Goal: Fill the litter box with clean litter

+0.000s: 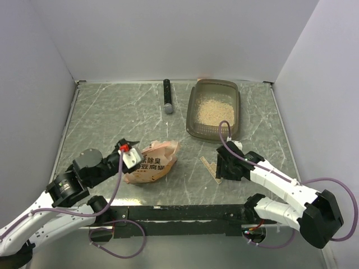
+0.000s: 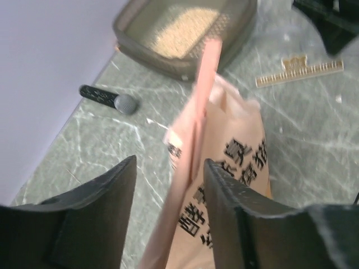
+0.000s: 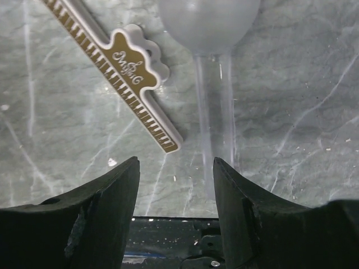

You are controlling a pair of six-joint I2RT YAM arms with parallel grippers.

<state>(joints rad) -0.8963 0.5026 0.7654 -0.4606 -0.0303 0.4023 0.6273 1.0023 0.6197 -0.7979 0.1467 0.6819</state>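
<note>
1. The litter box (image 1: pixel 193 126) stands on the far right part of the grey-green marbled worktop (image 1: pixel 112 112), close to the back wall.
2. The clean litter (image 1: pixel 212 110) lies inside it as a pale, grainy patch over the middle of the floor.
3. An orange-pink pouch (image 1: pixel 150 167) with black Chinese print lies slumped on the worktop, near and left of the box and well apart from it.
4. The left tool (image 2: pixel 170 162) is at the pouch's left end with its jaws apart. The pouch's thin pink edge runs up between them, not pinched.
5. The right tool (image 3: pixel 175 162) hangs over the handle of a clear plastic scoop near the box's near side, jaws apart and holding nothing.
6. A gold-and-white comb-shaped piece (image 3: pixel 132 70) lies flat just left of the right tool.
7. A black stick (image 1: pixel 167 89) with a grey end lies left of the box.
</note>
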